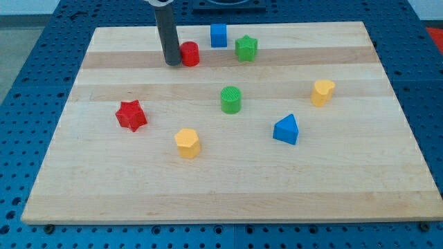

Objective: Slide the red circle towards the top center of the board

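The red circle [190, 53] is a short red cylinder near the view's top, a little left of centre on the wooden board [104, 180]. My tip [172, 62] is at the lower end of the dark rod, right against the red circle's left side. A blue cube [219, 34] stands up and to the right of the red circle. A green star [246, 48] stands to the right of it.
A red star [131, 115] lies at the left. A green cylinder [230, 99] is in the middle. A yellow block [187, 142] sits lower centre, a blue triangle [286, 130] to its right, another yellow block [322, 92] at the right.
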Motion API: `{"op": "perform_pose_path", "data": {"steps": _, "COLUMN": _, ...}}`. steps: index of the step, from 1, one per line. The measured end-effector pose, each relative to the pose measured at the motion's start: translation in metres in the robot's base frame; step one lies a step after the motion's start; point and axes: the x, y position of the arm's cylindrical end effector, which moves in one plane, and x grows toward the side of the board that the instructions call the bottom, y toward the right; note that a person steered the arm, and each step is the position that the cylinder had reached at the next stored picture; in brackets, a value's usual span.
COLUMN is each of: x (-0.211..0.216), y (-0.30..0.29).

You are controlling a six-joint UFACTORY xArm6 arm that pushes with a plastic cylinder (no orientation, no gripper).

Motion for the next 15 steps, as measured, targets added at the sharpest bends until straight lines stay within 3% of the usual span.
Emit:
{"op": "perform_pose_path", "data": {"steps": 2, "x": 0.017, "y": 0.000}}
{"op": "perform_pose_path", "data": {"steps": 5, "x": 0.004, "y": 0.005}}
{"op": "perform_pose_path", "data": {"steps": 7, "x": 0.035, "y": 0.020}}
{"op": "perform_pose_path", "data": {"steps": 12, "x": 0.007, "y": 0.038}}
{"op": "perform_pose_path", "data": {"steps": 15, "x": 0.002, "y": 0.014}}
